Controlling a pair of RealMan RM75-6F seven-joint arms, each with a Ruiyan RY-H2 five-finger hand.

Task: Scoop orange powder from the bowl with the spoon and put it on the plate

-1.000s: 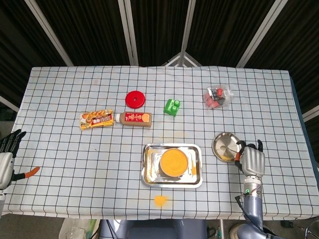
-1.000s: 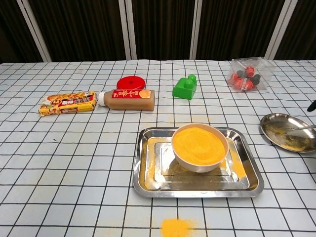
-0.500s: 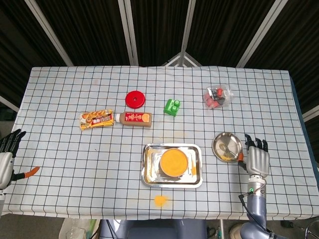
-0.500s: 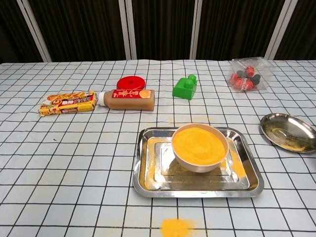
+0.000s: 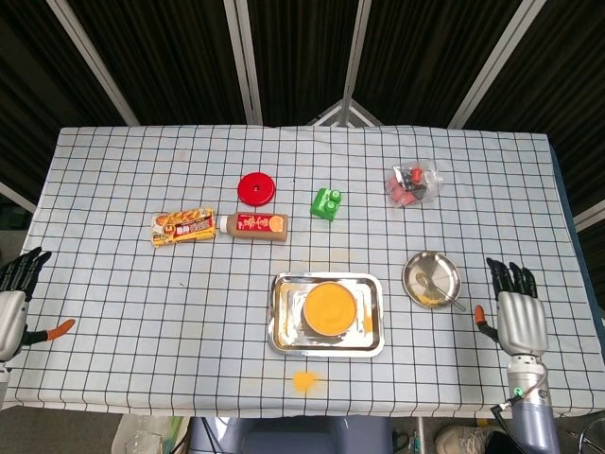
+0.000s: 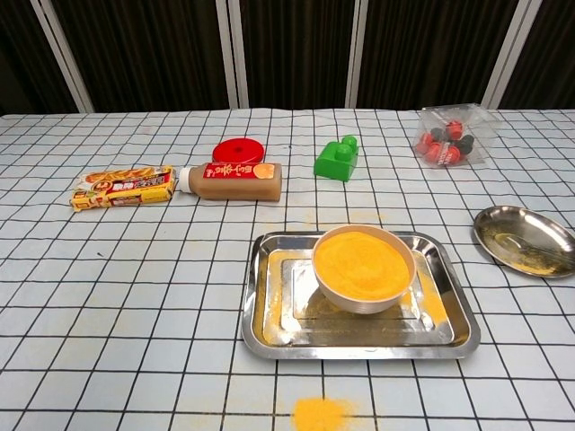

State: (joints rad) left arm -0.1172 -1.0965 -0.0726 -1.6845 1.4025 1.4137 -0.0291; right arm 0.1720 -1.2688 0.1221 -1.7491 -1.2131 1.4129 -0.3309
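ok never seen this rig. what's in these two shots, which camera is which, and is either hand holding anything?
It is a two-armed robot with humanlike hands, steered by a person. The head view looks steeply down on the table; the chest view looks across it from low down and shows neither hand.

In the head view, the left hand sits at the table's left edge and the right hand at the right edge. Both hold nothing, fingers spread.

On the checked cloth: a bowl of orange powder in a steel tray, a round steel plate with a spoon and some powder on it, spilled powder in front of the tray, a brown bottle, a red lid, a snack packet, a green block and a bag of small parts.
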